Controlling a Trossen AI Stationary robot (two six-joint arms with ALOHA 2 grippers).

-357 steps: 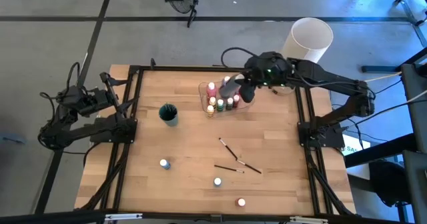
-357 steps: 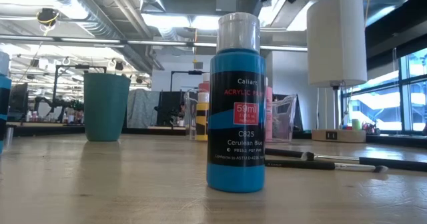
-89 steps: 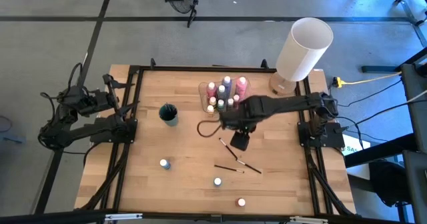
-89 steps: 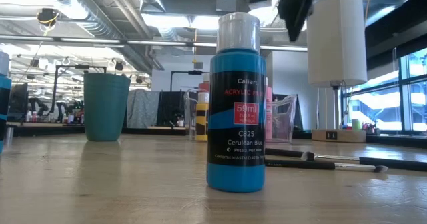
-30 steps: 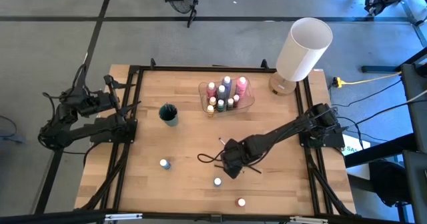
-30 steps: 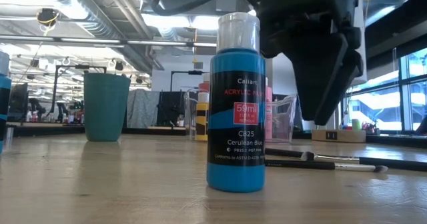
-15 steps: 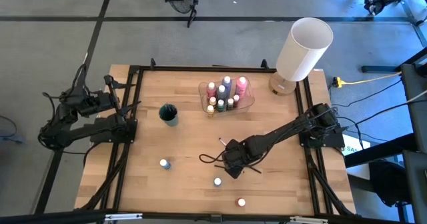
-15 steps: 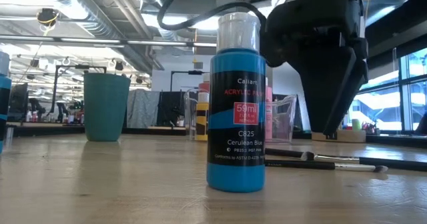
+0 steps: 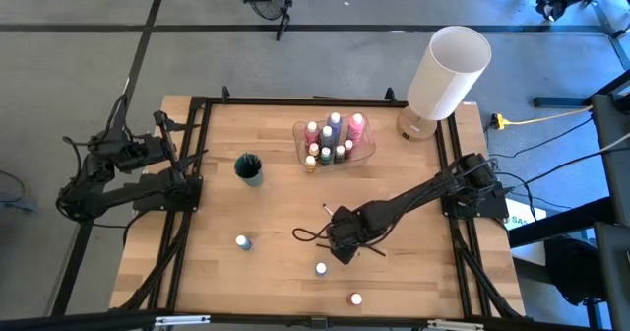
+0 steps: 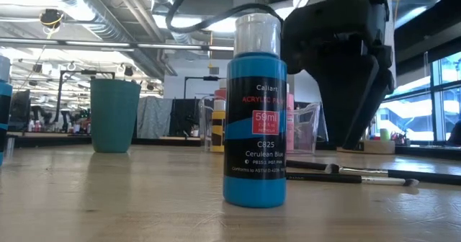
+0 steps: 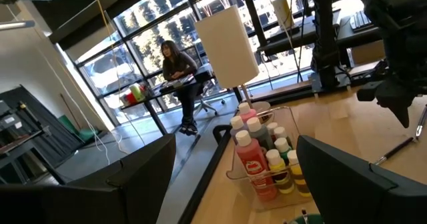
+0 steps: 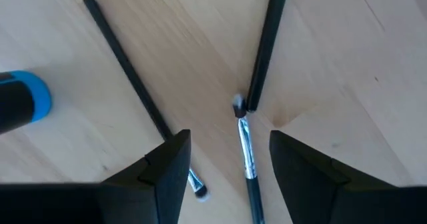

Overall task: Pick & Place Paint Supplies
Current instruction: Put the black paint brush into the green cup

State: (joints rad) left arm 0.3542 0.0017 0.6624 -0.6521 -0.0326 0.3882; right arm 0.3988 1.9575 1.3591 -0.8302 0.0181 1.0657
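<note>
Thin dark-handled paintbrushes (image 12: 137, 94) with metal ferrules and pale tips lie scattered on the light wooden table (image 9: 266, 213), and the right pincer (image 9: 342, 245) hangs low over them with its two dark fingers (image 12: 167, 174) parted and empty, one brush (image 12: 245, 147) lying on the wood in the gap between them. The step in hand looks like picking up a brush; the next move likely calls for lowering onto that brush and clenching on its slim handle. The left pincer (image 11: 233, 177) waits released beyond the table's left edge, while a clear plastic tray of paint bottles (image 9: 334, 140) stands near the table's far side.
</note>
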